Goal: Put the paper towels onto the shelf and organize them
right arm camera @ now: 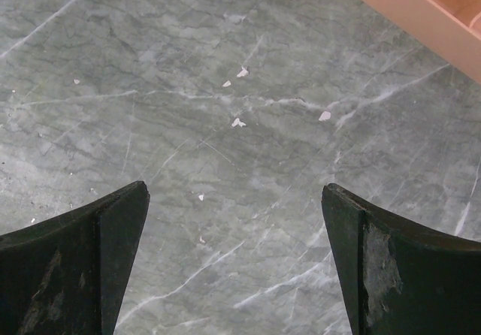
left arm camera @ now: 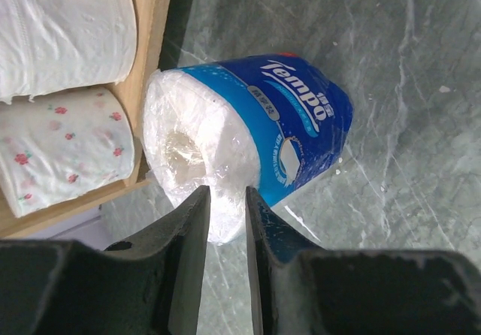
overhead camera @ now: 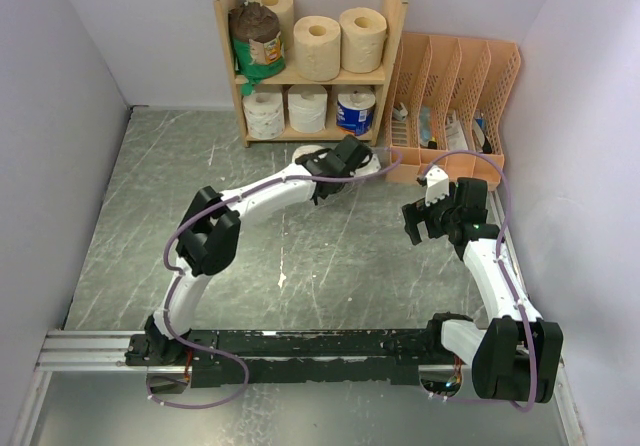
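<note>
The left gripper (left arm camera: 225, 192) has its fingers part open at the end rim of a blue-wrapped roll (left arm camera: 278, 117). The roll stands upright on the table (overhead camera: 300, 256), just in front of the shelf (overhead camera: 225, 26), near its middle. The right gripper (right arm camera: 234, 192) hangs over the table farther from the shelf, near the orange file rack (overhead camera: 450, 66), with its fingers wide apart.

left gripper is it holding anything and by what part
The left gripper holds nothing yet, its fingers part open at the rim of the blue-wrapped roll's white end; the right gripper holds nothing.
</note>
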You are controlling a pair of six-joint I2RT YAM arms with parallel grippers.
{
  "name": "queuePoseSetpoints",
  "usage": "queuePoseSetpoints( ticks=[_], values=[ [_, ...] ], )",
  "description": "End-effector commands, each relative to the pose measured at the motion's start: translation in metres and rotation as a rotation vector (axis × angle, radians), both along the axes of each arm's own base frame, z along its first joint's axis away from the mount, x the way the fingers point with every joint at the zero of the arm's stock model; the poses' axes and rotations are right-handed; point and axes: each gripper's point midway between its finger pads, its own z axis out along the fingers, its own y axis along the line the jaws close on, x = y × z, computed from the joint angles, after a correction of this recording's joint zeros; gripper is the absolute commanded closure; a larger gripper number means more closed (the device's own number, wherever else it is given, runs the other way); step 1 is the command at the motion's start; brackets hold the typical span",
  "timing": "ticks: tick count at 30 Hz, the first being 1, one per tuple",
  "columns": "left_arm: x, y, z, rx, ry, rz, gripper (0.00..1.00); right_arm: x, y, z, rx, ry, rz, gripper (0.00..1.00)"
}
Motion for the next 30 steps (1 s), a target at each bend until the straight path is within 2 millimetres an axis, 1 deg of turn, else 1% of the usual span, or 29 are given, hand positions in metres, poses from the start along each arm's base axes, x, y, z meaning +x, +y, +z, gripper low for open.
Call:
queuePoseSetpoints(
  ticks=[1, 4, 10, 13, 16, 20, 24, 27, 28, 29, 30],
  values=[
    [-0.001, 0.002, -0.010, -0.069, 0.133, 0.009, 0.64, -0.002, 0.000, -0.004, 0.001, 0.012, 0.012, 0.00],
    [0.000, 0.003, -0.014, -0.082, 0.178, 0.005, 0.61, -0.003, 0.001, -0.005, 0.003, 0.017, 0.014, 0.00],
    [-0.003, 0.003, -0.026, -0.074, 0.229, -0.007, 0.49, -0.004, 0.003, -0.006, 0.012, 0.026, 0.025, 0.00],
    [-0.005, 0.003, -0.026, -0.079, 0.242, -0.014, 0.49, -0.004, 0.003, -0.006, 0.010, 0.027, 0.026, 0.00],
    [-0.002, 0.004, -0.026, -0.077, 0.236, -0.013, 0.54, -0.004, 0.003, -0.006, 0.010, 0.028, 0.025, 0.00],
    [0.000, 0.003, -0.027, -0.083, 0.249, -0.011, 0.65, -0.004, 0.003, -0.006, 0.009, 0.025, 0.024, 0.00],
    [0.002, 0.004, -0.029, -0.077, 0.242, -0.011, 0.71, -0.004, 0.003, -0.006, 0.010, 0.027, 0.026, 0.00],
    [0.002, 0.005, -0.033, -0.073, 0.244, -0.010, 0.81, -0.004, 0.003, -0.006, 0.010, 0.025, 0.027, 0.00],
    [0.001, 0.005, -0.035, -0.072, 0.247, -0.011, 0.88, -0.004, 0.003, -0.006, 0.010, 0.027, 0.027, 0.00],
    [0.001, 0.006, -0.035, -0.071, 0.246, -0.011, 0.92, -0.004, 0.003, -0.006, 0.010, 0.026, 0.027, 0.00],
    [0.000, 0.006, -0.037, -0.073, 0.248, -0.011, 0.93, -0.004, 0.003, -0.006, 0.009, 0.025, 0.027, 0.00]
  ],
)
